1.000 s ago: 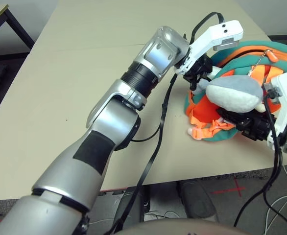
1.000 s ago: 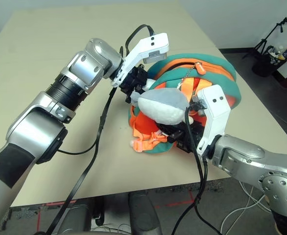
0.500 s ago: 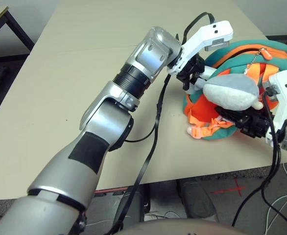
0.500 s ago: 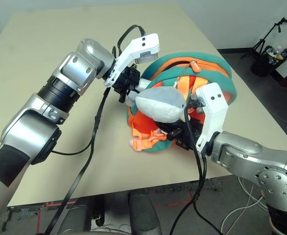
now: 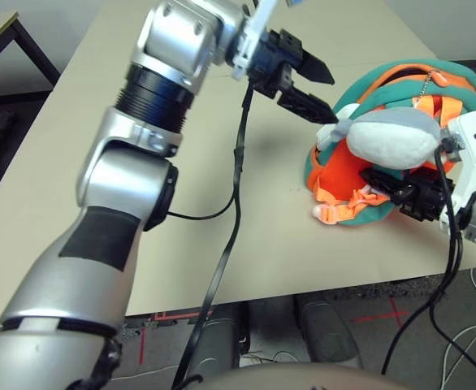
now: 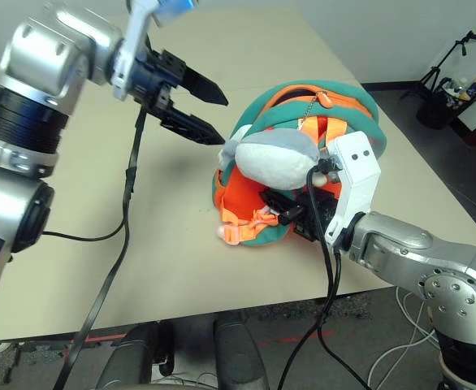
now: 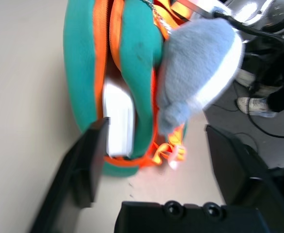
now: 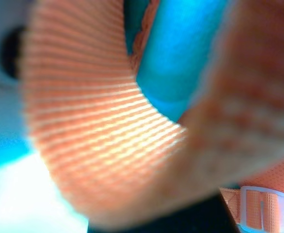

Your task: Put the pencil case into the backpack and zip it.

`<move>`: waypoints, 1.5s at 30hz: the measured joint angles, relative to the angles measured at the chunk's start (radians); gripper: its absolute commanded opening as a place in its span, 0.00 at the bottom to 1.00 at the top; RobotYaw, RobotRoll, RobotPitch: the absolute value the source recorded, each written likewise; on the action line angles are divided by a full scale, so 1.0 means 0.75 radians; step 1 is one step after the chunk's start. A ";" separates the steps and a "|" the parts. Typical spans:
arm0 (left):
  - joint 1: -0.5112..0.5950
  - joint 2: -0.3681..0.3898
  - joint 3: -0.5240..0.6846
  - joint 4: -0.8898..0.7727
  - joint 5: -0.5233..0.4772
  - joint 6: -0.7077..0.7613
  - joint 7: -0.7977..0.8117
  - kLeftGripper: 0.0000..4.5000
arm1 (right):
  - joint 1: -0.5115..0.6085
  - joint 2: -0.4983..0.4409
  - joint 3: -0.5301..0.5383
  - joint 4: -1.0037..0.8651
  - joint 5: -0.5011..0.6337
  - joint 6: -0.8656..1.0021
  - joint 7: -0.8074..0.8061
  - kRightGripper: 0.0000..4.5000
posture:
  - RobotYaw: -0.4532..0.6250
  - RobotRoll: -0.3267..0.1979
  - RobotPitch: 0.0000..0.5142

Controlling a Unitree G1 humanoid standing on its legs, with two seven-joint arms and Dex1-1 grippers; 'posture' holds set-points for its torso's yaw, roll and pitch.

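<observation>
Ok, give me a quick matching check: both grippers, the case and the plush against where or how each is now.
Things:
1. left gripper
2. right gripper
3. case
4. plush

States:
A. white, lodged in the backpack's opening
B. open, in the air beside the backpack
C. shut, down at the orange straps
D. grey and white, on the backpack's front

Pairs: 1-B, 2-C, 3-A, 4-D
</observation>
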 measured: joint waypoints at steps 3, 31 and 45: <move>0.017 0.004 -0.005 -0.026 -0.010 0.005 0.004 0.45 | -0.009 0.004 0.000 0.006 -0.015 0.008 0.014 0.04 | 0.26 0.62 0.25; 0.039 -0.273 -0.044 0.424 0.106 -0.319 0.167 0.00 | -0.002 0.022 -0.031 -0.033 0.015 0.062 -0.034 0.04 | 0.20 0.62 0.28; -0.010 -0.458 0.035 0.646 0.156 -0.467 0.326 0.00 | 0.003 0.019 -0.042 -0.055 0.079 0.064 -0.120 0.04 | 0.18 0.62 0.32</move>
